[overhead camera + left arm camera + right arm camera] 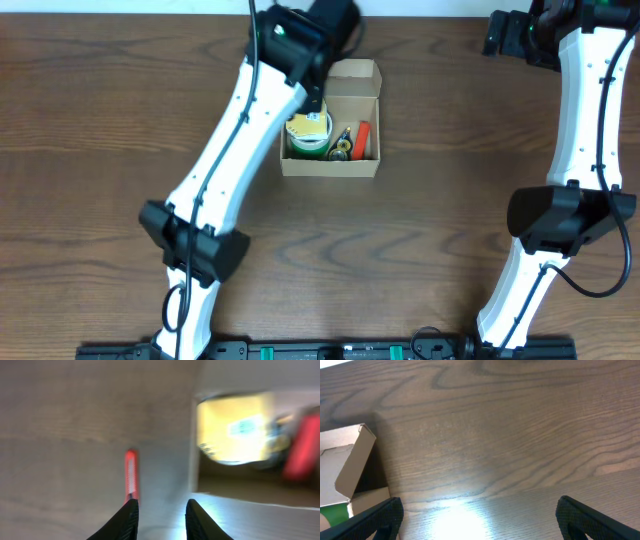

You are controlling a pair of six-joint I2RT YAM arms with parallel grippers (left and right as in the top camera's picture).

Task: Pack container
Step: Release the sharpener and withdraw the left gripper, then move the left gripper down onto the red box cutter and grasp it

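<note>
The container [330, 166] is a small tan cardboard box at the table's back middle, its flap lid [355, 73] open toward the far side. Inside lie a yellow note pad on a green tape roll [308, 133], an orange-red item [362, 133] and a small dark item [343, 147]. My left gripper [316, 100] hangs over the box's far left part. In the blurred left wrist view its fingers [161, 519] are slightly apart and hold nothing, with the box wall [245, 505] and the pad [235, 430] to the right. My right gripper [480, 522] is wide open and empty over bare table.
A thin red strip [131, 475] shows on the table beside the box in the left wrist view. The right wrist view shows the box flap [350, 465] at its left edge. The right gripper [505, 35] is at the table's far right edge.
</note>
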